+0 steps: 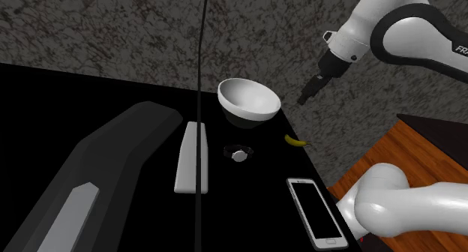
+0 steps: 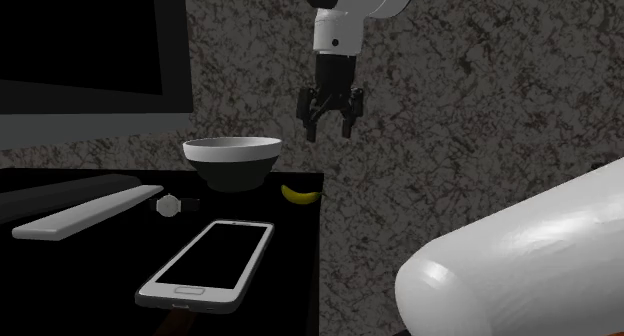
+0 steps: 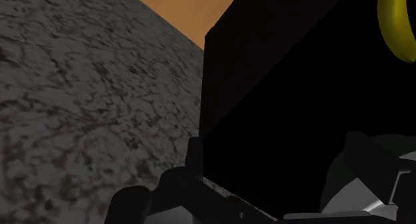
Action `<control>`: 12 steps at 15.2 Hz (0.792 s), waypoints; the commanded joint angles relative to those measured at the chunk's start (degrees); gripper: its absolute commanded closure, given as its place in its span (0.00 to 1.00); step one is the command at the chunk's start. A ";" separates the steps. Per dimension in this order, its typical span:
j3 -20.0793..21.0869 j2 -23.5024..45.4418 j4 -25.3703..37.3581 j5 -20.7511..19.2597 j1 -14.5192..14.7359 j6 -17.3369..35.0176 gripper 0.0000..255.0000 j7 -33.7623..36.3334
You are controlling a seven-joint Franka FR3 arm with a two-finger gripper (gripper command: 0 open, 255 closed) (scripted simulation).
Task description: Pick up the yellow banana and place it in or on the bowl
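gripper [image 2: 330, 130] fingers apart, empty, aloft; banana [image 1: 295, 141] lying near bowl [image 1: 249, 100]; neither touched

White, glossy, tube-shaped arm [image 1: 356, 33] at the upper right of the shoulder view, cut by a curved dark joint band [image 1: 384, 25]. White letters "FRA" [image 1: 459, 49] against the right edge. Fat, smooth, rounded white link [image 1: 409, 209] at the lower right. All-black gripper [image 2: 330, 134] below a white wrist cylinder [image 2: 330, 24] at the top of the second exterior view. Blocky black fingers [image 3: 195, 163] with grey-lit facets in the wrist view.
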 commanded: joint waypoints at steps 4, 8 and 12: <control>2.54 -4.58 -5.07 2.11 6.79 0.04 0.00 -6.70; 4.42 -9.39 -9.40 3.89 12.56 -0.87 0.00 -11.96; 5.11 -11.48 -12.58 4.60 14.74 0.05 0.00 -13.78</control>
